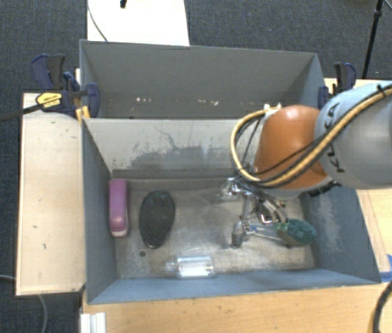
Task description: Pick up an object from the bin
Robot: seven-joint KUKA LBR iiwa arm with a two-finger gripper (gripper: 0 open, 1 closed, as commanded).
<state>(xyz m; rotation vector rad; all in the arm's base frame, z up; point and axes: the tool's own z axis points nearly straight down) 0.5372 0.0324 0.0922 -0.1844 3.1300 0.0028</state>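
Note:
My gripper [236, 215] hangs low over the right half of the bin floor, under the arm's orange cover. Its two metal fingers stand apart, one fingertip [230, 191] toward the back and the other toward the front, so it is open with bare floor between them. A dark green rounded thing [298, 232] with a shiny metal part lies just right of the front finger, close to it; whether they touch is unclear. A clear plastic piece [192, 266] lies near the front wall, left of the gripper.
A black oval brush-like thing [157, 218] lies left of centre on the floor. A pink-purple bar [118, 207] lies along the left wall. The arm and its cables cover the bin's right rear part.

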